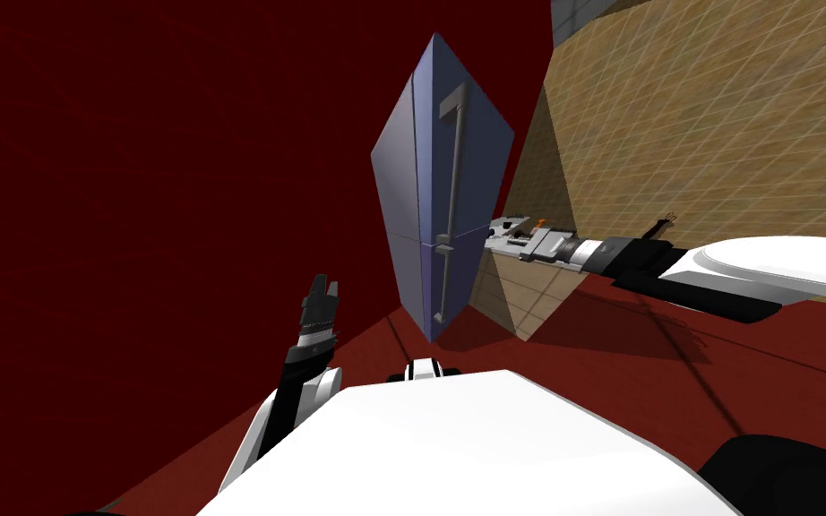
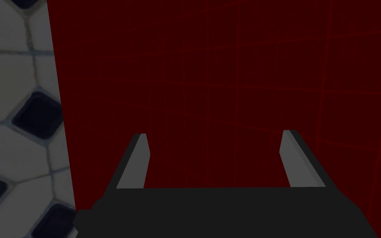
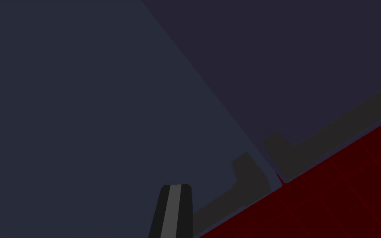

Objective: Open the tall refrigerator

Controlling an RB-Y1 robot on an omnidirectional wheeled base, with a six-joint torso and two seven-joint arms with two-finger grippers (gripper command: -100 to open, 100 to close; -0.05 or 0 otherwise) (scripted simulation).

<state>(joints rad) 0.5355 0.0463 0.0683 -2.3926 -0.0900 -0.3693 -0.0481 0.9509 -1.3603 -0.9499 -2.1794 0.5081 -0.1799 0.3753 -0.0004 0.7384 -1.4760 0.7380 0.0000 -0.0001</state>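
The tall refrigerator [image 1: 420, 179] is blue-grey and stands against the dark red wall. It has a long grey upper handle [image 1: 453, 161] and a shorter lower handle [image 1: 441, 287] that meet at the door seam. My right gripper [image 1: 494, 235] reaches in from the right at the height of that seam. In the right wrist view its fingers [image 3: 175, 206] are pressed together with nothing between them. They lie close over the fridge face [image 3: 82, 103], beside one handle end [image 3: 245, 167], with the other handle end [image 3: 280, 148] further off. My left gripper [image 1: 323, 285] hangs open before the red wall, fingers [image 2: 138, 161] spread wide.
A tan tiled wall [image 1: 689, 125] and a tan block [image 1: 528, 296] flank the fridge on its right. The dark red wall [image 1: 133, 179] covers the left side. The floor [image 1: 653, 358] is red. A white and black tiled surface [image 2: 16, 103] borders the red wall in the left wrist view.
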